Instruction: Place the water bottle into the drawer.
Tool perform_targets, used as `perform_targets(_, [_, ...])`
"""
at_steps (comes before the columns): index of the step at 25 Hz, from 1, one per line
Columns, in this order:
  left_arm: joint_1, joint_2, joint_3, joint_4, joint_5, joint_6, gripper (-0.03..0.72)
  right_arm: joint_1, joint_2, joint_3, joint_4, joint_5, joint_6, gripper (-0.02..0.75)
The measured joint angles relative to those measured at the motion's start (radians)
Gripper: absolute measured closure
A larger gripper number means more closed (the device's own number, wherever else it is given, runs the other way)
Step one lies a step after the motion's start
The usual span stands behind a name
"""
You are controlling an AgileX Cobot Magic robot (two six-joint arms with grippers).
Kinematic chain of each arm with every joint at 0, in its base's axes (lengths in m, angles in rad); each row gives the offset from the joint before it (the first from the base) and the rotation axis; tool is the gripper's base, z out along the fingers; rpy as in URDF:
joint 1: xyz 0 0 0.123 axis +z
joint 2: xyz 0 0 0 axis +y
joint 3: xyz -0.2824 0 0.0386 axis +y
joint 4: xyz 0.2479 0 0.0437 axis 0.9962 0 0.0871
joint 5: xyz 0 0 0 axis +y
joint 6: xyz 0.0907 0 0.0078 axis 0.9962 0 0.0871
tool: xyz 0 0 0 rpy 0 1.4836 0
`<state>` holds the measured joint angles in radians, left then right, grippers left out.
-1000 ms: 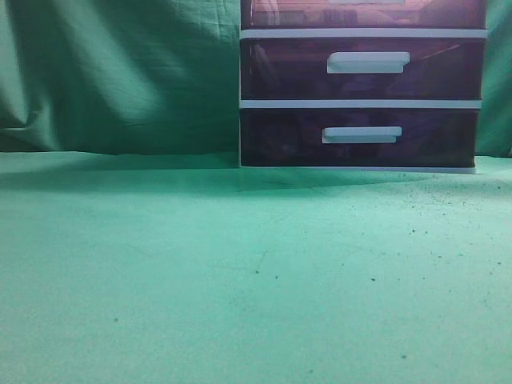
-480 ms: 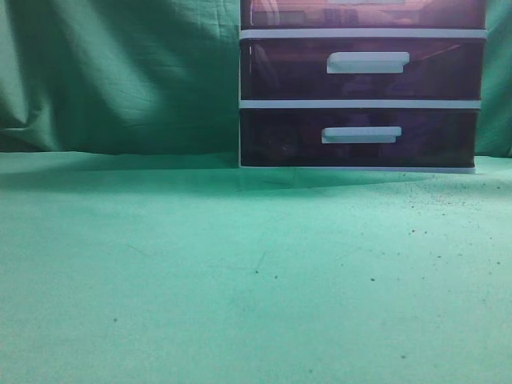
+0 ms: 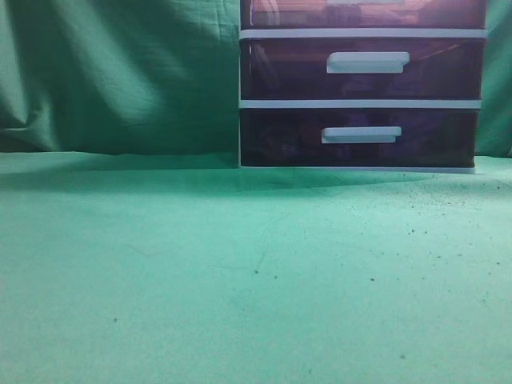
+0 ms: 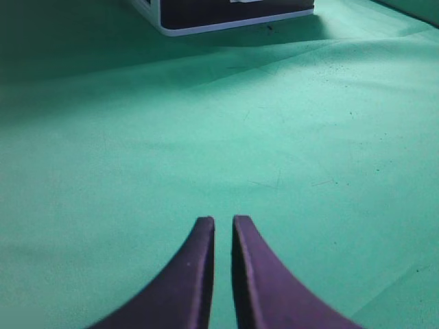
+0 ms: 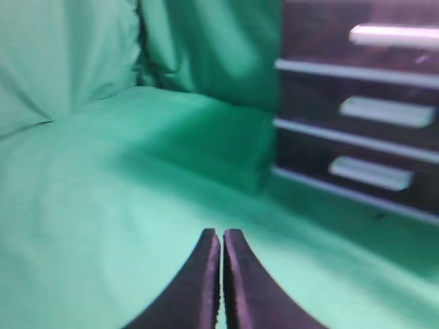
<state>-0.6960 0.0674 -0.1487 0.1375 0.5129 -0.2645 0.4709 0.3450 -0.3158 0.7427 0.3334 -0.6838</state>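
No water bottle shows in any view. A dark drawer cabinet [image 3: 360, 88] with white frames and white handles stands at the back right of the green cloth; all visible drawers are closed. It also shows in the right wrist view [image 5: 363, 123] and its base corner in the left wrist view [image 4: 219, 14]. My left gripper [image 4: 223, 221] is shut and empty above bare cloth, well short of the cabinet. My right gripper [image 5: 221, 233] is shut and empty, with the cabinet ahead on its right. Neither gripper shows in the exterior view.
A green cloth [image 3: 200, 272] covers the table and hangs as a backdrop [image 3: 120, 72] behind. Small dark specks lie on the cloth at the right [image 3: 412, 232].
A shadow on the cloth in front of the cabinet has shifted slightly. The cabinet has not moved.
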Motion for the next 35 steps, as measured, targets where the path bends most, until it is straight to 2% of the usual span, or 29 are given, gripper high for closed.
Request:
perform_targets(3, [0.000,0.000,0.000,0.000,0.000,0.000,0.615,-0.089,-0.075,0.033,-0.058,-0.019,-0.009,0.738])
perform_targets(8, [0.000,0.000,0.000,0.000,0.000,0.000,0.615,-0.276,-0.257,0.168,-0.070,-0.083,-0.011,0.738])
perform_targets(12, [0.000,0.000,0.000,0.000,0.000,0.000,0.615,-0.369,-0.352,0.275,-0.083,-0.103,-0.018,0.738])
perform_targets(18, [0.000,0.000,0.000,0.000,-0.002,0.000,0.615,-0.475,-0.354,0.342,-0.097,-0.131,-0.018,0.738])
perform_targets(24, [0.000,0.000,0.000,0.000,-0.002,0.000,0.615,-0.488,-0.354,0.342,-0.113,-0.176,-0.003,0.738])
perform_targets(26, [0.000,0.000,0.000,0.000,-0.002,0.000,0.615,-0.488,-0.354,0.342,-0.247,-0.171,0.133,0.738])
perform_targets(29, [0.000,0.000,0.000,0.000,-0.004,0.000,0.615,-0.488,-0.354,0.342,-0.562,-0.122,0.520,0.738])
perform_targets(30, [0.000,0.000,0.000,0.000,-0.004,0.000,0.615,-0.488,-0.354,0.342,-0.628,-0.091,0.633,0.738])
perform_targets(32, [0.000,0.000,0.000,0.000,-0.004,0.000,0.615,-0.490,-0.354,0.342,-0.708,-0.028,0.749,0.738])
perform_targets(35, [0.000,0.000,0.000,0.000,-0.004,0.000,0.615,-0.490,-0.354,0.343,-0.732,0.028,0.796,0.738])
